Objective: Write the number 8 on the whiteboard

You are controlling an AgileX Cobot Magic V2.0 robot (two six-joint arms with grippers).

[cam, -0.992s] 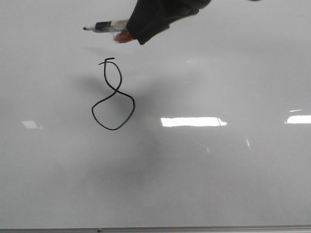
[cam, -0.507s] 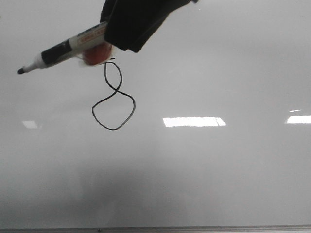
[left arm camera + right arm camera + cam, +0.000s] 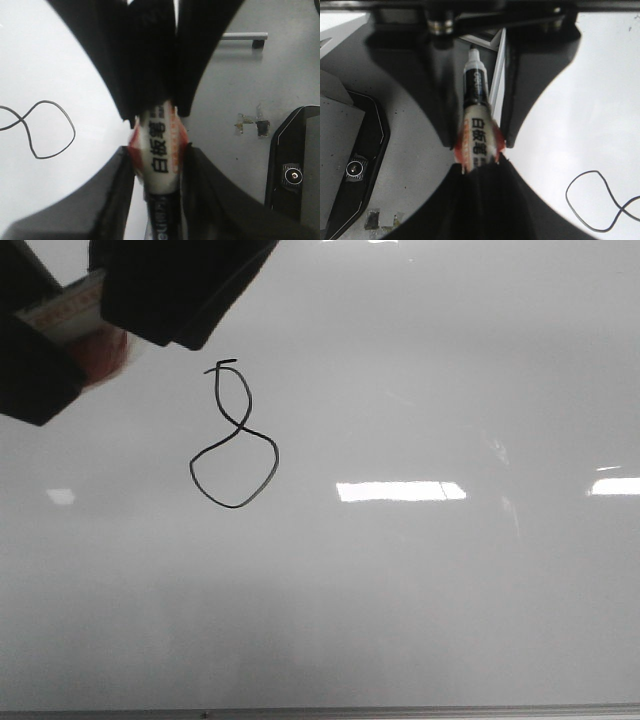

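Observation:
The number 8 (image 3: pixel 235 440) is drawn in thin black line on the whiteboard (image 3: pixel 420 590). Its lower loop also shows in the left wrist view (image 3: pixel 50 131) and the right wrist view (image 3: pixel 600 202). Both grippers are up at the top left, off the board and left of the 8. My right gripper (image 3: pixel 165 290) (image 3: pixel 480 167) is shut on the marker (image 3: pixel 70 308) at its red-wrapped white barrel. My left gripper (image 3: pixel 35 370) (image 3: pixel 159 155) faces it, with its fingertips closing round the same red wrap (image 3: pixel 135 150). The marker's nib (image 3: pixel 471 51) is bare.
The board's thin frame (image 3: pixel 320 710) runs along the bottom. White light reflections (image 3: pixel 400 491) lie right of the 8. Beside the board is a grey surface with a black device (image 3: pixel 295 170) (image 3: pixel 350 165), tape scraps (image 3: pixel 250 122) and a grey bar (image 3: pixel 245 36).
My right gripper has carried the marker left, away from the 8. My left gripper has come into view and now stands round the marker. The 8 is unchanged.

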